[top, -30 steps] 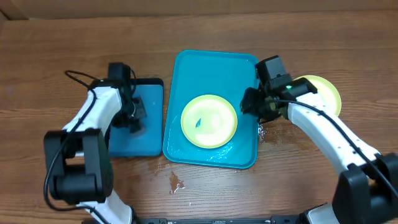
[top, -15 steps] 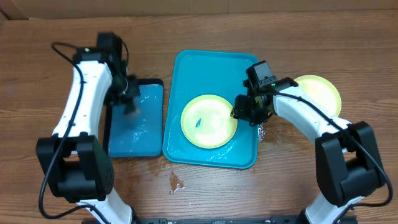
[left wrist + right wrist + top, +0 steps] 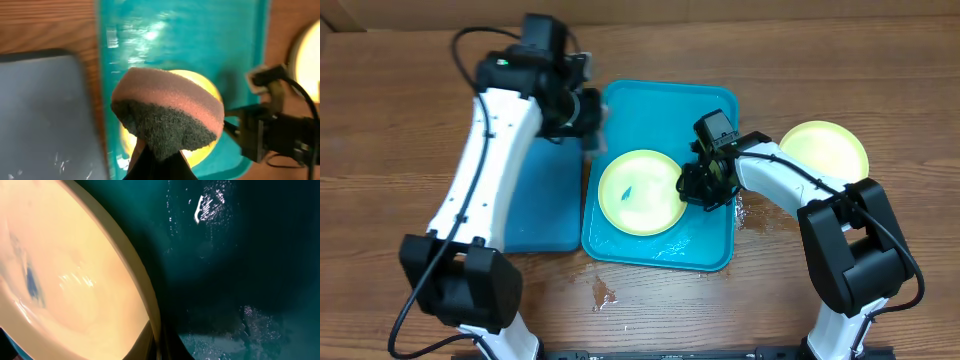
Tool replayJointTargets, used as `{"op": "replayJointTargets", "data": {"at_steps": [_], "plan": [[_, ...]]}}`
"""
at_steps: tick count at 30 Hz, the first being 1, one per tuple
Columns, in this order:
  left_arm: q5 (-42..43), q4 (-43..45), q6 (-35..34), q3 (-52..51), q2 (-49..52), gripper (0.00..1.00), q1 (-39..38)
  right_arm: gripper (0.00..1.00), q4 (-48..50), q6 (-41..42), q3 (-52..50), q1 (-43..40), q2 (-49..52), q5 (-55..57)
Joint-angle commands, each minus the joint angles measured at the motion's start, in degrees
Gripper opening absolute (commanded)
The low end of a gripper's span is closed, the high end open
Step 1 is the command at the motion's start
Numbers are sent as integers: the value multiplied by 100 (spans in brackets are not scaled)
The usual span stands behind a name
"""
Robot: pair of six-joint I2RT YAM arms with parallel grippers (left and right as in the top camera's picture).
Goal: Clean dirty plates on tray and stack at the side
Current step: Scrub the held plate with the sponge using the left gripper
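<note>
Left claw (image 3: 589, 117) has brought sponge (image 3: 167, 112) to tray (image 3: 665, 105); right claw (image 3: 696, 186) grips plate (image 3: 635, 200).

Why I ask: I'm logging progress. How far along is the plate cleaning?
Done: one lime-yellow round plastic plate sits clean-looking on the wooden tabletop beside the large turquoise tray. In hand: the right gripper pinches the rim of a second lime-yellow plate on the tray, blue smear showing, while the left gripper holds a pink-and-dark sponge above. Left: scrubbing and stacking it.

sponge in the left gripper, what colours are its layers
Two-layer foam sponge: pinkish-tan foam over dark grey scouring pad, clearest in left wrist view.
</note>
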Motion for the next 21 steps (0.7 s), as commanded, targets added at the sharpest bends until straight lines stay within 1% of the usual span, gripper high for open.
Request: {"op": "replayJointTargets", "data": {"at_steps": [1,4,8,12,14,16,19,21], "plan": [[214,221,-153,-382,332,4,-409,4,-83,96,-59,98,254,116],[328,584,-509,-776,621,4,-706,4,-94,114,-59,98,254,116],[894,1104,-522,-1165,1189,4,-960,4,-94,111,-59,98,254,116],[866,1357,-623,-1191,1749,4,-999,4,-111,109,-59,98,254,116],[407,1318,-713,-1182,1897,4,-953,4,-125,109,-59,98,254,118],[-531,1110,-925,-1182,1908,4,-903,4,-144,109,-59,98,254,118],[-1961,723,-968,-1113,1884,4,-876,4,-153,109,-59,98,254,116],[-2614,511,-964,-1091,1884,4,-879,4,-149,109,-59,98,254,116]]}}
